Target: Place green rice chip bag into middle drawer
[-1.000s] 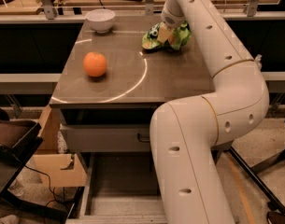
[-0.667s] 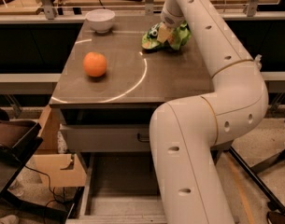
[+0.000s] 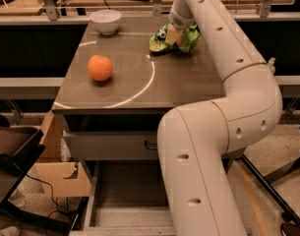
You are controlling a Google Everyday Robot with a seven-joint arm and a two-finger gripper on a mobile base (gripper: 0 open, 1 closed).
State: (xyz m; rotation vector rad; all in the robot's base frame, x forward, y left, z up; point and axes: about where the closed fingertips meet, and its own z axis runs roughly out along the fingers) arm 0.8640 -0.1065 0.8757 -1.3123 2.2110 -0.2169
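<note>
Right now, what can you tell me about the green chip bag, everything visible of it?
The green chip bag looks shiny and crinkled, bright green with pale patches and a small white mark. It lies crumpled and low on the grey table top, near the back right corner. The claw sits on its middle and hides part of it. Nothing else on the table touches it.

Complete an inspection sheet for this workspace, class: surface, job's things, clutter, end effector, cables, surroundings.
Surface: grey table top, a pale arc marked on it.
Job's things: green rice chip bag at the far right of the top; middle drawer pulled out below, visible floor bare.
Clutter: orange front left; white bowl far left.
End effector: down at the bag.
Cables: dark cable on the floor, lower left.
Surroundings: cardboard box left of the cabinet.
</note>
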